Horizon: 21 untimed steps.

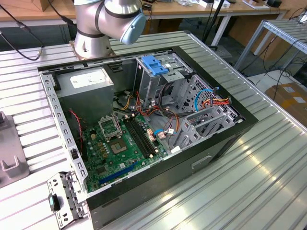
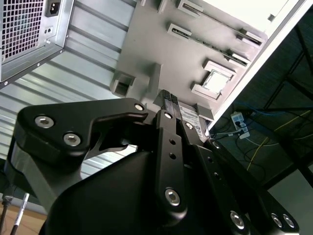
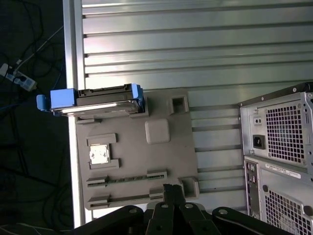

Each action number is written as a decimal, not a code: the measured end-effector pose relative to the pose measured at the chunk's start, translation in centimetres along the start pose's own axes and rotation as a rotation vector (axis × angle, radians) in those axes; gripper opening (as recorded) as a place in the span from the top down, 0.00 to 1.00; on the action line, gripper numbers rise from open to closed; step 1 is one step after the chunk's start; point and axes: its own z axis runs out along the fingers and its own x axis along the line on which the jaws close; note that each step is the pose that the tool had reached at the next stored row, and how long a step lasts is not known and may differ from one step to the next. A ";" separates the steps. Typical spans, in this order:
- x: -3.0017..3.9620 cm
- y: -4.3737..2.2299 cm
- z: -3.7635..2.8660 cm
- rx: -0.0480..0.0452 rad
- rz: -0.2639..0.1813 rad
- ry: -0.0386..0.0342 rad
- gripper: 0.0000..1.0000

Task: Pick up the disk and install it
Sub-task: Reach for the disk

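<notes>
Item: the disk (image 3: 95,102); grey metal drive in a light-blue plastic carrier.
Location: at one end of the grey fixture tray (image 3: 142,156), by the edge of the ribbed table (image 3: 195,49); it appears to stand on a long edge in a slot, one flat face catching the light.
Neighbours: a small square chip lies in a tray pocket just beside it; the computer case (image 3: 283,142) stands well apart, its rear panel facing the tray.
Gripper: the gripper (image 3: 173,190) hangs high over the tray, clear of the disk; in the second wrist view (image 2: 167,97) it points at the same tray.
Jaws: together, as far as you can see in both wrist views; nothing between them.
Handling, judged: expect it dense for its size and rigid; the metal faces look smooth and may slip; treat it as shock-sensitive; the carrier plastic probably flexes.
Hold, judged: pinch across the two flat faces at mid-length of the raised upper edge; leave the blue end tabs alone.
</notes>
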 end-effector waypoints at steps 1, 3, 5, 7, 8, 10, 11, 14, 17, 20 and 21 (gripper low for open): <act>0.06 0.00 0.00 0.0000 0.000 0.0000 0.90; 0.13 -0.01 0.01 0.0000 0.000 0.0000 0.90; 0.21 -0.02 0.00 0.0000 0.000 0.0000 0.90; 0.29 -0.02 0.01 0.0000 0.000 0.0000 0.90; 0.32 -0.02 0.01 0.0000 0.000 0.0000 0.90; 0.38 -0.03 0.01 0.0001 0.000 0.0001 0.90; 0.42 -0.03 0.02 0.0000 0.000 0.0000 0.90; 0.52 -0.04 0.02 0.0000 0.000 0.0000 0.90; 0.61 -0.05 0.02 0.0000 0.000 0.0000 0.90; 0.71 -0.06 0.03 0.0000 0.000 0.0000 0.90; 0.74 -0.06 0.02 0.0000 0.000 0.0000 0.90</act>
